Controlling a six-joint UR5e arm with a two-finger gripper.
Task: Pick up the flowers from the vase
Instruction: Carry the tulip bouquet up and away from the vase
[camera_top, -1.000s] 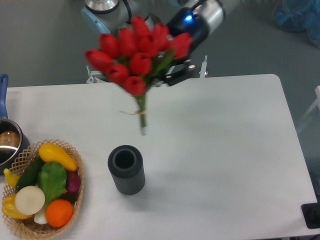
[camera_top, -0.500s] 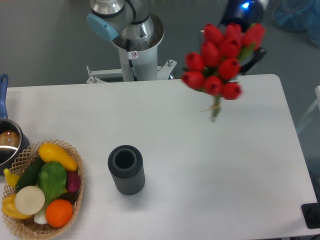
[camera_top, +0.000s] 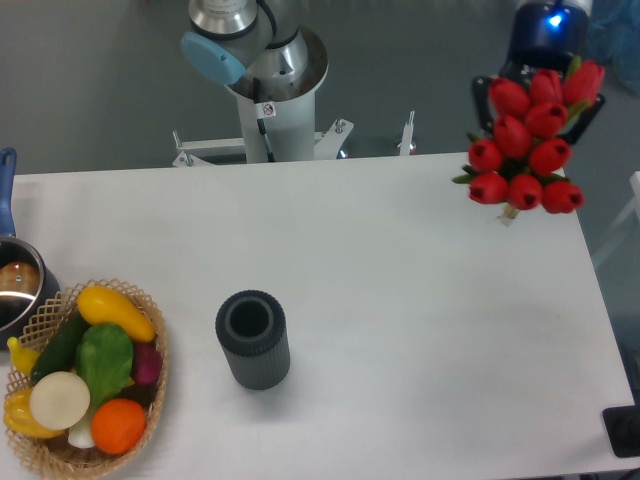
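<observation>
**Ana:** Wicker is the nearest thing I see: a basket (camera_top: 85, 385) of fruit and vegetables at the front left of the tabletop (camera_top: 400, 330). Just beside it, toward the middle, stands the vase (camera_top: 252, 339), upright, and its mouth is empty.

**Ben:** And the flowers (camera_top: 527, 140)?

**Ana:** They are well apart from the vase, in the air above the far right corner of the tabletop, with the red buds turned toward the camera and only a short piece of stem showing below them.

**Ben:** Does the gripper (camera_top: 540, 80) hold them?

**Ana:** I judge yes, it is clenched on the bunch, because nothing else carries it. The fingers themselves are only partly hidden behind the buds.

**Ben:** So how much is left?

**Ana:** In my opinion the picking up is done. The flowers are out and lifted. Only the holding, or setting them somewhere, may remain.
</observation>
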